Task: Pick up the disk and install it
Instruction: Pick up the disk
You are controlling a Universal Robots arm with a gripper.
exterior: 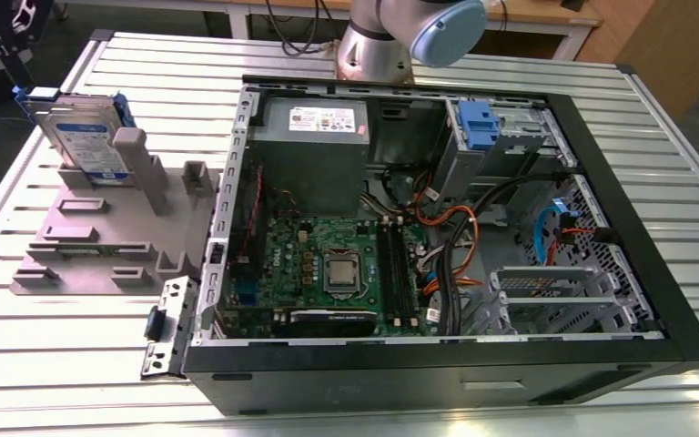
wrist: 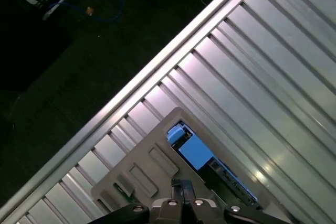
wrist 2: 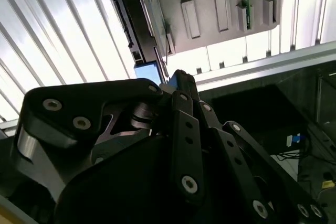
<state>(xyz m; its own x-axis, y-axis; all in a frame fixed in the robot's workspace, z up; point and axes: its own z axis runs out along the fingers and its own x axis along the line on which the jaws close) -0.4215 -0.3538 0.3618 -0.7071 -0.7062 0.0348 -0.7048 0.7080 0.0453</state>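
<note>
Claw [wrist: 182,187] above disk [exterior: 87,138] standing in grey holder [exterior: 97,244].

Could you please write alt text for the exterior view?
The disk stands upright in a grey holder on the exterior view's left, beside an open computer case on a slatted table. The arm stands beyond the case.

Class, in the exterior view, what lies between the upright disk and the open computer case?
In the exterior view, the grey holder, with its upright posts and flat base, lies between the disk and the computer case.
</note>
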